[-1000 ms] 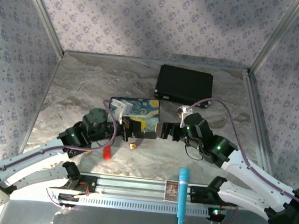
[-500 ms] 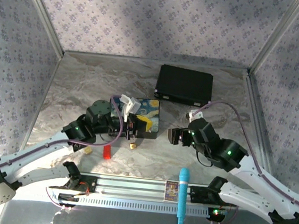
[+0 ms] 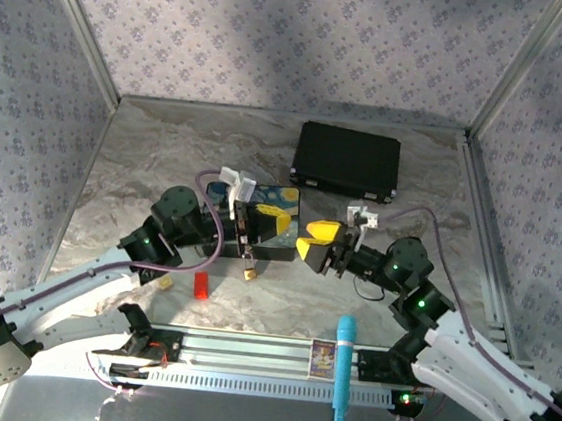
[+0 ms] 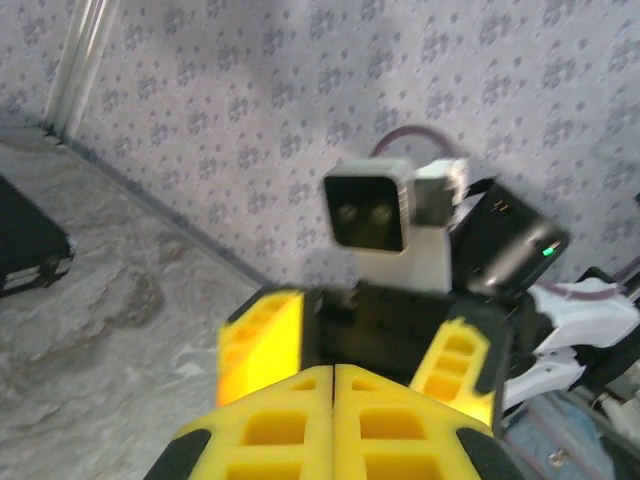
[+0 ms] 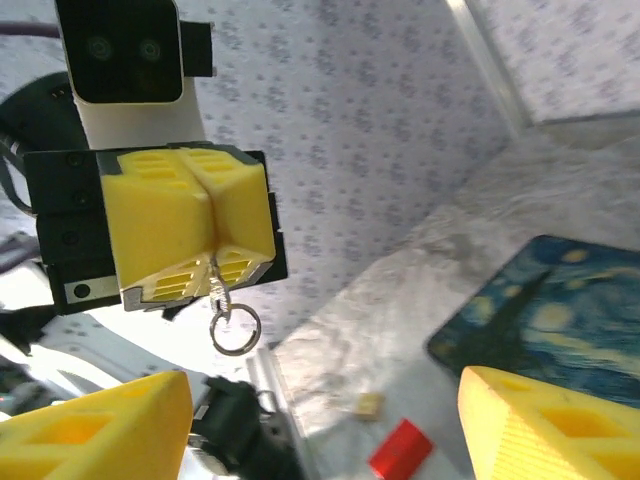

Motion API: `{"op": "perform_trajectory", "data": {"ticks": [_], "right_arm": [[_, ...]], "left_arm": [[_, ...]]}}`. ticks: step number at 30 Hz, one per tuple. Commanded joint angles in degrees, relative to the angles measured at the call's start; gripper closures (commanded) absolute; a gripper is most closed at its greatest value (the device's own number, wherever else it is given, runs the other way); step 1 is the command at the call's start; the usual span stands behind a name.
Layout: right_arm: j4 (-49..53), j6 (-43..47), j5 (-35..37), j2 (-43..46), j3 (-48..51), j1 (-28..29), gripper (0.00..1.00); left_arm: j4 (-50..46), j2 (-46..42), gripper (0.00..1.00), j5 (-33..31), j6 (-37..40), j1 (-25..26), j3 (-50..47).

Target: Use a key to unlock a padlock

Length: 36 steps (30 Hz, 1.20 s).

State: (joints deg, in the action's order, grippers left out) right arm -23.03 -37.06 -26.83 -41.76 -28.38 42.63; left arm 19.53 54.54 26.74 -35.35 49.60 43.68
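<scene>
1. From above, the left gripper [image 3: 246, 229] is clenched over the painted box [image 3: 280, 202]. At its 3 o'clock the right gripper [image 3: 315, 239] faces it, yellow pads parted and nothing between them. The padlock [image 3: 248, 273], a gold speck, sits on the marbled table [image 3: 166, 158] at 6 o'clock from the left gripper. A red block [image 3: 201, 285] lies at the padlock's 8 o'clock.
2. From the left wrist, its own pads [image 4: 290, 430] press flat together at 6 o'clock. The right gripper [image 4: 358, 355] looks back head-on, spread wide.
3. From the right wrist, the left gripper [image 5: 207, 215] at 10 o'clock pinches the key [image 5: 214, 283], with a ring [image 5: 258, 328] dangling below. The right fingers [image 5: 90, 430] stand apart at 7 and 5 o'clock.
</scene>
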Motion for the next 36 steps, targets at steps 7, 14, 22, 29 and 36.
{"op": "perform_trajectory", "data": {"ticks": [7, 14, 22, 29, 36], "right_arm": [[-18.41, -5.09, -4.99, -3.57, -1.68, 1.44, 0.56], [-19.96, -5.26, -4.78, -5.43, -2.00, 2.52, 0.59], [-21.65, -5.60, -3.85, -7.66, -2.80, 2.85, 0.74], [-19.87, -6.02, -3.64, -6.96, -2.01, 2.51, 0.86], [-19.60, -7.16, -3.50, -6.58, -0.86, 2.10, 0.92]], "left_arm": [[6.24, -0.52, 1.00, 1.17, -3.41, 0.70, -0.26], [7.89, 0.73, 1.00, 0.94, -4.43, 1.00, -0.18], [8.28, 1.31, 1.00, 0.53, -4.81, 1.37, -0.53], [8.82, 1.26, 1.00, -0.36, -5.16, 1.38, -1.07], [10.00, 1.53, 1.00, -1.34, -5.95, 1.38, -1.49]]}}
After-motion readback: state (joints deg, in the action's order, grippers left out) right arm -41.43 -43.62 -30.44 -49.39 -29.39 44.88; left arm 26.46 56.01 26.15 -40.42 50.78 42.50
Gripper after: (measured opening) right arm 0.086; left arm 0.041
